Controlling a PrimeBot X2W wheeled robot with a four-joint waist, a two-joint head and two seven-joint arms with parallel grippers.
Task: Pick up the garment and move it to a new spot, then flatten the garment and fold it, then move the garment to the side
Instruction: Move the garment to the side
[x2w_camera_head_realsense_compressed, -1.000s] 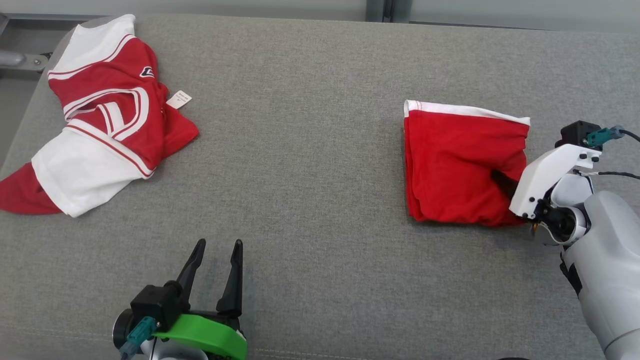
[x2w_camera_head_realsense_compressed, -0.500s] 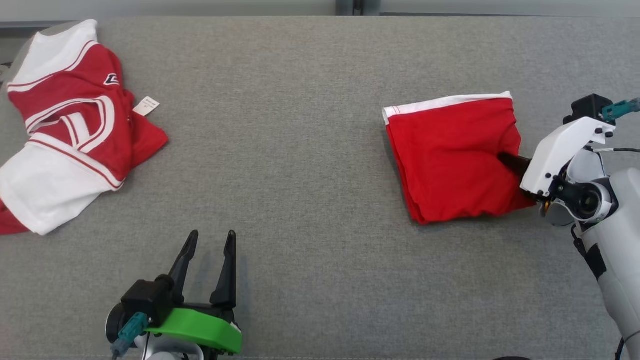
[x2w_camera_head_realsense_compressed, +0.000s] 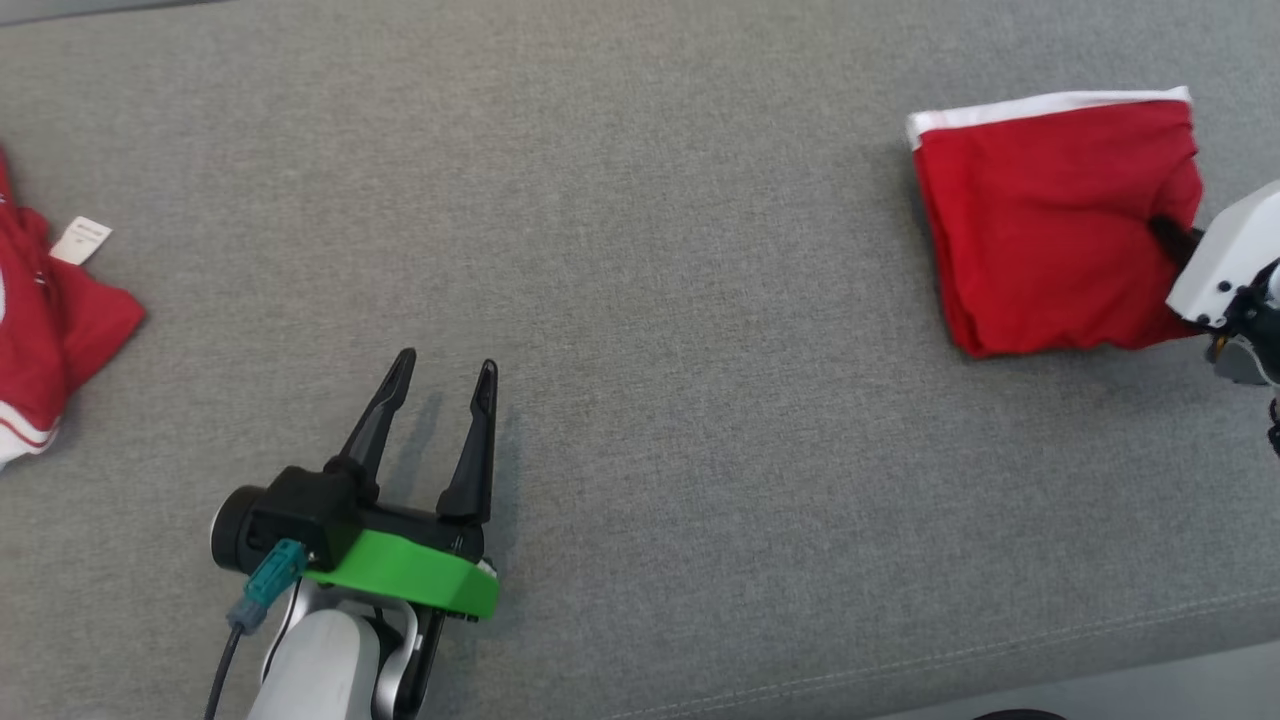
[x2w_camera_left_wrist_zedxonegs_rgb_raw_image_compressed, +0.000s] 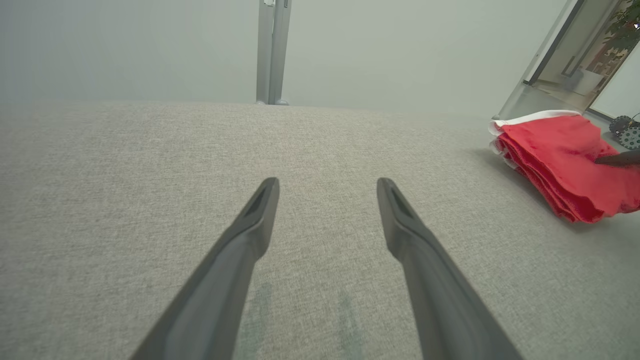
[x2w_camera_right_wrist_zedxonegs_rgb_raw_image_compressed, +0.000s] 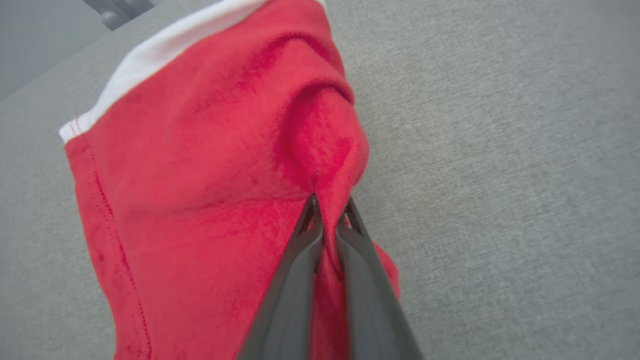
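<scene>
Head view: my folded red garment (x2w_camera_head_realsense_compressed: 1040, 220), white hem along its far edge, lies far right on the grey cushion (x2w_camera_head_realsense_compressed: 700, 250), with the right gripper (x2w_camera_head_realsense_compressed: 1160, 228) at its right edge. Left wrist view: left gripper (x2w_camera_left_wrist_zedxonegs_rgb_raw_image_compressed: 327, 186) spread, garment well off right. Right wrist view: the right gripper's fingers are pinching a raised red fold.

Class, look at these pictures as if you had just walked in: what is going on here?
The robot's right gripper is shut on a pinch of cloth at the right edge of the folded red garment, which lies on the grey padded surface. Its left gripper is open and holds nothing, over bare surface nearer the robot. A second red and white garment lies crumpled at the far left.
</scene>
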